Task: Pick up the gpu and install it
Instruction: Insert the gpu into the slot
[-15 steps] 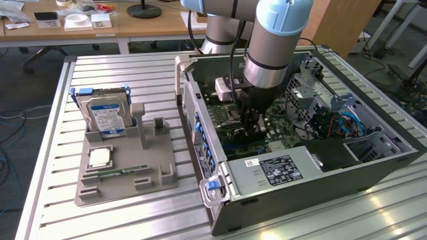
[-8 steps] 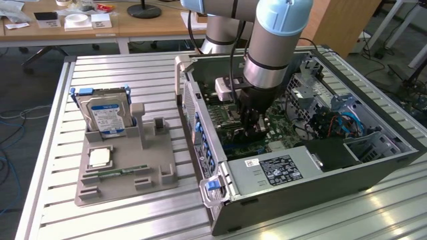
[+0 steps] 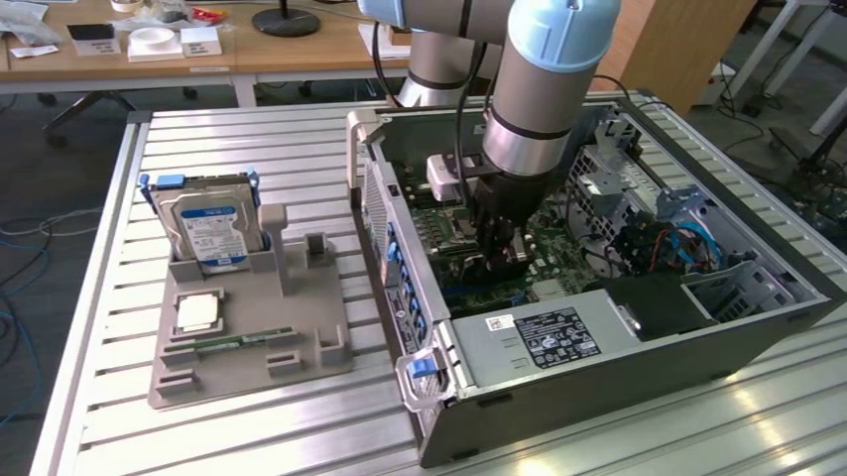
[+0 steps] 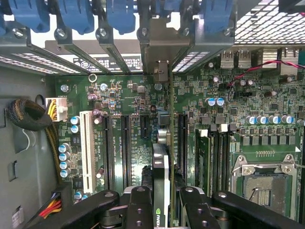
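Observation:
In the wrist view I see the gpu [image 4: 163, 157] edge-on, a thin dark card with a green logo near the fingers. My gripper [image 4: 166, 210] is shut on it, one black finger [image 4: 138, 205] on each side. The card stands over the motherboard [image 4: 128, 95] among the black expansion slots. Its silver end bracket [image 4: 159, 45] reaches the rear slot openings of the case. Whether the card sits in a slot I cannot tell. In the exterior view the gripper [image 3: 501, 253] is low inside the open computer case [image 3: 596, 347], over the board.
A grey holder [image 3: 252, 357] on the exterior view's left carries a blue-labelled hard drive [image 3: 209, 230], a processor chip [image 3: 198, 312] and a memory stick [image 3: 245, 339]. Blue slot latches [image 4: 119, 14], a white slot [image 4: 86, 148], the processor socket [image 4: 264, 179] and cable bundles [image 4: 26, 114] surround the card.

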{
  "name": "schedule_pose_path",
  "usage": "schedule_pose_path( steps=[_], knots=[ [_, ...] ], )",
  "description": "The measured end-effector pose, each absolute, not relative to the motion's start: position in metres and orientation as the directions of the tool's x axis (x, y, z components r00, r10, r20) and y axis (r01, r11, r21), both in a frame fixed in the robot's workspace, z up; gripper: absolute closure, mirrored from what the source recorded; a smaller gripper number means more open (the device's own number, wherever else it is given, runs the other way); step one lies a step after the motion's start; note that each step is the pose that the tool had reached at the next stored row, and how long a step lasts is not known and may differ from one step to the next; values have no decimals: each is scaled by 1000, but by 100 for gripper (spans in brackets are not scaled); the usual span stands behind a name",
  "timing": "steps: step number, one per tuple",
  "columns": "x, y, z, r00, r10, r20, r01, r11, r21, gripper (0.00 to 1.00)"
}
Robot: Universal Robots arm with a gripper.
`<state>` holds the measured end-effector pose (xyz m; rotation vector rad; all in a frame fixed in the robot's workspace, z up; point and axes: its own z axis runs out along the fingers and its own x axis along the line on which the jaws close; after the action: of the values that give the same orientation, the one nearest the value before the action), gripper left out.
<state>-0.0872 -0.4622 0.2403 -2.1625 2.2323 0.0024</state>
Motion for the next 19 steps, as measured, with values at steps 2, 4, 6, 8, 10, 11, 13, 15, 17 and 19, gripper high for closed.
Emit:
schedule_pose_path(
  steps=[2,4,6,8,10,11,13,15,17,19],
  knots=[
    [-87,-462,240,-31,-999,-25,-999,32,-22,73],
    [-87,-462,239,-31,-999,-26,-999,32,-23,73],
    [-87,-462,239,-31,-999,-26,-999,32,-23,73],
    [-88,-462,239,-31,-999,-26,-999,32,-22,73],
    [-88,-462,239,-32,-999,-26,-999,32,-22,73],
    [-88,-462,239,-32,-999,-26,-999,32,-22,73],
    [-88,-462,239,-32,-999,-25,-999,32,-22,73],
    [-88,-462,239,-32,-999,-25,-999,32,-22,73],
    [-89,-462,239,-31,-999,-25,-999,32,-22,73],
    [-89,-462,238,-32,-999,-25,-999,32,-22,73]
  ],
)
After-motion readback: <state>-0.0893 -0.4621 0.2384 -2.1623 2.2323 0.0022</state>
